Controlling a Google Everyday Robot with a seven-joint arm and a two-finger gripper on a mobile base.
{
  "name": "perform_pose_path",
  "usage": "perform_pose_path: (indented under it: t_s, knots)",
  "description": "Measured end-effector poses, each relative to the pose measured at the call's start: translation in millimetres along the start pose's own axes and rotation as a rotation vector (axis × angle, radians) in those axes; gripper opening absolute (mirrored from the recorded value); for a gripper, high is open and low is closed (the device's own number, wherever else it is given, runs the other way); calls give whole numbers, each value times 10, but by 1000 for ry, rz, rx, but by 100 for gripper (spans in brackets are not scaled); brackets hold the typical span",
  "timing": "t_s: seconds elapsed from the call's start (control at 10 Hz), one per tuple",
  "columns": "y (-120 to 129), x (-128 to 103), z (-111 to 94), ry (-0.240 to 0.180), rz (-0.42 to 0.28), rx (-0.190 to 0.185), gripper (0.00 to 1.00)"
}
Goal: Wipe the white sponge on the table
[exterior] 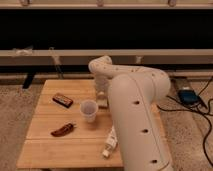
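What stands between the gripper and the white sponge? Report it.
Nothing visible: the gripper hangs directly over the white sponge on the table. The plastic cup stands close beside it.

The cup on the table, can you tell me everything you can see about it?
The cup is small, see-through white and looks like plastic. It stands upright with its open mouth up, near the middle of the wooden table. Nothing shows inside it. The dark bar lies to its left, the reddish thing in front, both apart from it. The gripper hangs just right of it; whether they touch I cannot tell.
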Motion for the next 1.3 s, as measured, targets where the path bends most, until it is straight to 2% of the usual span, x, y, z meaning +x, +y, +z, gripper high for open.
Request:
perform_pose_path:
  t_s: [0.2, 0.3, 0.6, 1.0, 1.3]
  knots:
    - [88, -29, -12, -8, -32, -1, 73]
    - [127, -12, -7, -5, -42, -3, 78]
    - [171, 29, -93, -15, -63, -9, 80]
    - [176, 35, -359, -77, -83, -35, 80]
    - [180, 35, -358, -79, -88, -34, 80]
